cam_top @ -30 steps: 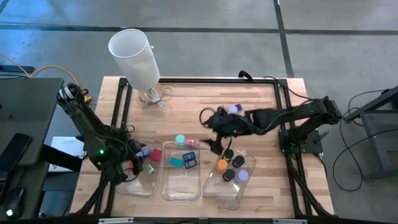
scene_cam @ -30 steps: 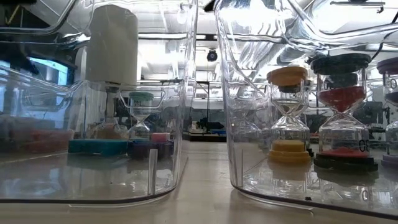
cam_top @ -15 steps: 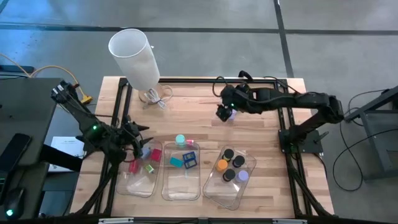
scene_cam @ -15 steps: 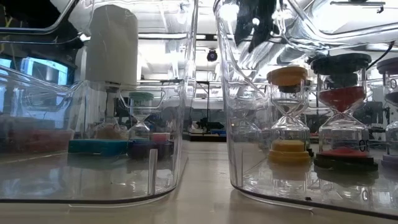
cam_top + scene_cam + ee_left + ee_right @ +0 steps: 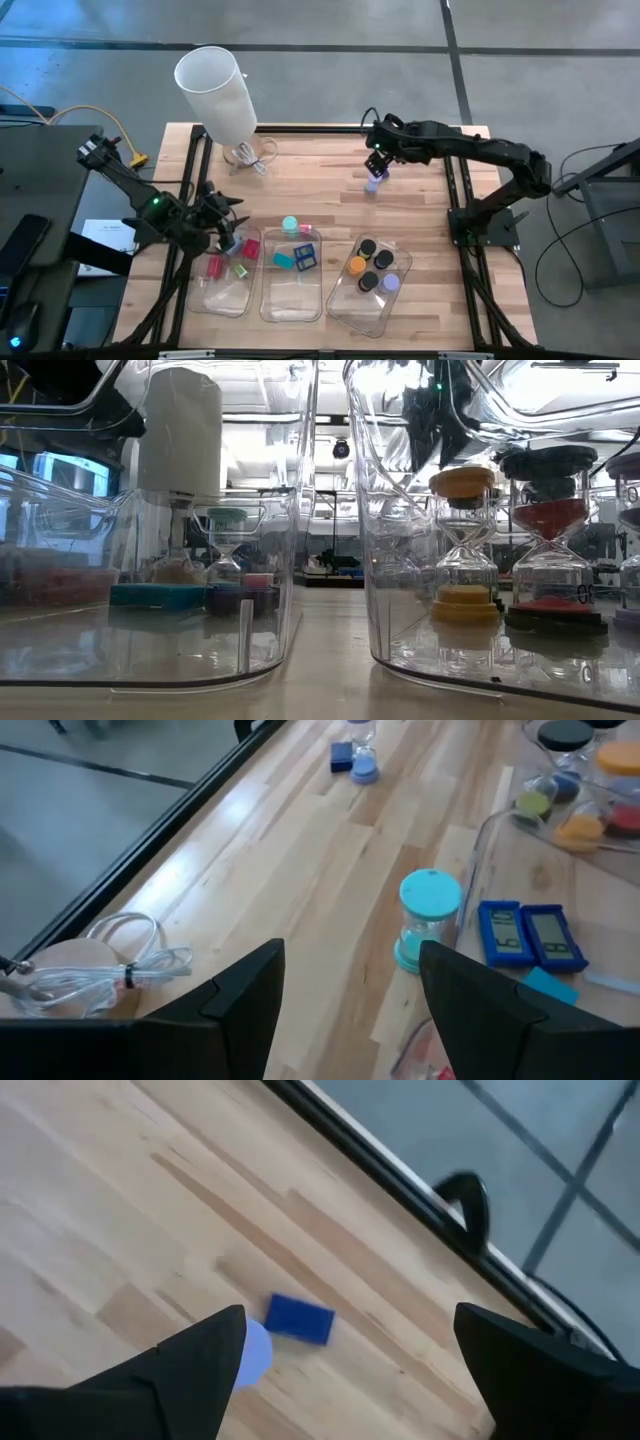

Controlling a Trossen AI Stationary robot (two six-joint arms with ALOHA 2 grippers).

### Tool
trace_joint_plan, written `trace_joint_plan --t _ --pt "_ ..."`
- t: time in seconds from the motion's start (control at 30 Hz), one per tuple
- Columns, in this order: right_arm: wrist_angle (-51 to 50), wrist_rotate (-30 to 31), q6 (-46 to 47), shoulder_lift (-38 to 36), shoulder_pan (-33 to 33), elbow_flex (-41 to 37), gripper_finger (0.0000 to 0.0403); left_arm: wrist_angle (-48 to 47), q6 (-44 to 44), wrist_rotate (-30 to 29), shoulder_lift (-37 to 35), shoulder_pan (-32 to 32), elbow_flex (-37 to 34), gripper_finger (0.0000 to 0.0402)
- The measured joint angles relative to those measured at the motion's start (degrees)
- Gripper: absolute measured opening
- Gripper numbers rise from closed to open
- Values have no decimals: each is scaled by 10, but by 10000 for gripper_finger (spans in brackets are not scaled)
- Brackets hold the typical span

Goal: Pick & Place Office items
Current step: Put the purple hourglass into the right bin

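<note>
A purple-capped sand timer [image 5: 375, 181] stands on the table beside a small blue block [image 5: 300, 1318]. My right gripper [image 5: 378, 160] hovers over them, open and empty; the purple cap [image 5: 255, 1352] shows between its fingers. My left gripper [image 5: 222, 222] is open and empty at the far end of the left tray [image 5: 205, 296], which holds red, green and pink pieces. A teal sand timer [image 5: 428, 915] stands on the table at the middle tray's far end. The middle tray [image 5: 290, 305] holds teal and blue blocks [image 5: 530, 935]. The right tray [image 5: 345, 305] holds black, orange and purple timers.
A tall white cylinder [image 5: 215, 85] with a coiled cable [image 5: 110, 960] at its foot stands at the far left. A black frame [image 5: 320, 128] runs along the table's edges. Bare wood lies between the trays and the far edge.
My right gripper has swung from the right tray's far end toward the table's far edge and to the right, ending over the purple timer. My left gripper has drawn back from over the left tray toward the far edge.
</note>
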Motion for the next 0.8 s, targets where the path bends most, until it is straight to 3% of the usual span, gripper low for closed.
trace_joint_plan --t 0.17,0.3,0.57,0.8 --pt "-12 -13 2 0 -5 0 348 9 4 0 0 25 0 224" --pt "-17 -61 -22 0 -5 0 348 18 40 23 0 54 0 224" --pt "1 -77 -30 0 -2 -55 348 72 195 116 0 149 0 224" --pt "53 -81 -29 1 5 -97 348 149 360 249 0 298 0 224"
